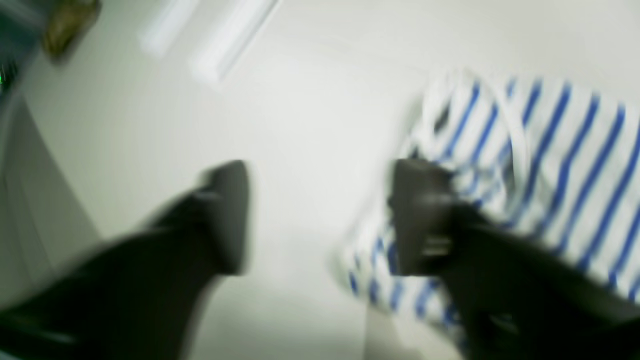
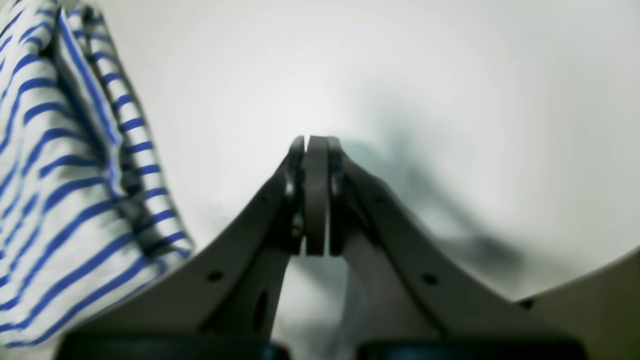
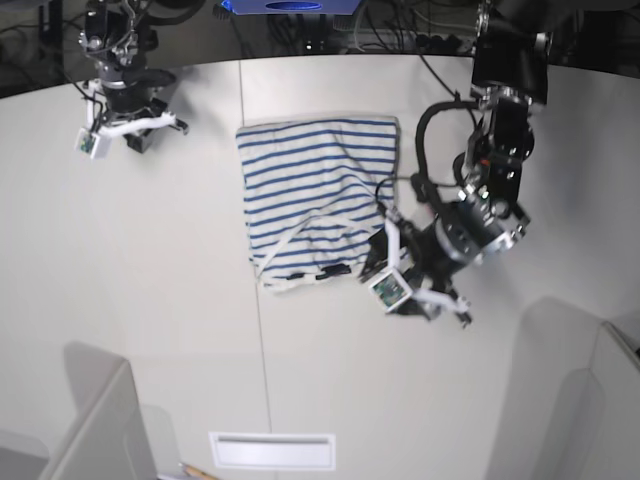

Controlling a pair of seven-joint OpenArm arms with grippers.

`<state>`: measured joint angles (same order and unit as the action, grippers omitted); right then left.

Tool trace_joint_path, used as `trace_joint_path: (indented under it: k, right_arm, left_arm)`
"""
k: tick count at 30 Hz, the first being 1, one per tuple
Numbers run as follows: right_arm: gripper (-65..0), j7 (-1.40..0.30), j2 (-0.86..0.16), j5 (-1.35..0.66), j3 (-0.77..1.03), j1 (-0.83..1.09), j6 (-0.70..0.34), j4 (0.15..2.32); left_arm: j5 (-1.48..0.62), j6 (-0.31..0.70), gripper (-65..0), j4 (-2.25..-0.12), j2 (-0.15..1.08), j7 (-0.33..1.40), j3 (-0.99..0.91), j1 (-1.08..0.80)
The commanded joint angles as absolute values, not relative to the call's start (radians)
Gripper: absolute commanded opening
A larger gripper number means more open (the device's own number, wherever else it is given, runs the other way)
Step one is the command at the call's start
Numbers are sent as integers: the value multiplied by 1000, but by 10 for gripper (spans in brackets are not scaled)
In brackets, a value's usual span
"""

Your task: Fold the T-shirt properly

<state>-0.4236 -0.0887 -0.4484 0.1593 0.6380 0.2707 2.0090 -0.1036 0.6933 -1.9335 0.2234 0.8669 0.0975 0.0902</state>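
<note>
The T-shirt (image 3: 315, 200), white with thin blue stripes, lies folded into a rough rectangle on the white table (image 3: 150, 280) in the base view. Its lower edge is rumpled. My left gripper (image 3: 385, 262) is at the shirt's lower right corner. In the blurred left wrist view it (image 1: 322, 220) is open and empty, with the right finger (image 1: 420, 215) over the shirt's edge (image 1: 550, 150). My right gripper (image 3: 135, 135) is far off at the table's back left. In the right wrist view it (image 2: 316, 195) is shut on nothing, with the shirt (image 2: 60, 175) to its left.
A white slotted plate (image 3: 272, 450) sits at the table's front edge. Grey panels stand at the front left (image 3: 100, 430) and front right (image 3: 570, 390). Cables and equipment (image 3: 300, 20) line the back edge. A seam (image 3: 250, 300) runs down the table.
</note>
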Motion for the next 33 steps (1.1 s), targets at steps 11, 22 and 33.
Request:
trace_joint_path:
  k: [11, 22, 33]
  right_arm:
    - [-650, -82, -102, -335, 1, 909, 265, 2026]
    - [-650, -79, -104, -335, -12, 1194, 266, 2023]
    - [-650, -601, -191, -338, -147, 992, 226, 1790]
  left_arm:
    - [-122, 698, -650, -2000, 312, 835, -162, -418]
    - [-225, 698, -650, -2003, 340, 835, -312, -898]
    - [-76, 698, -650, -1782, 335, 757, -243, -921]
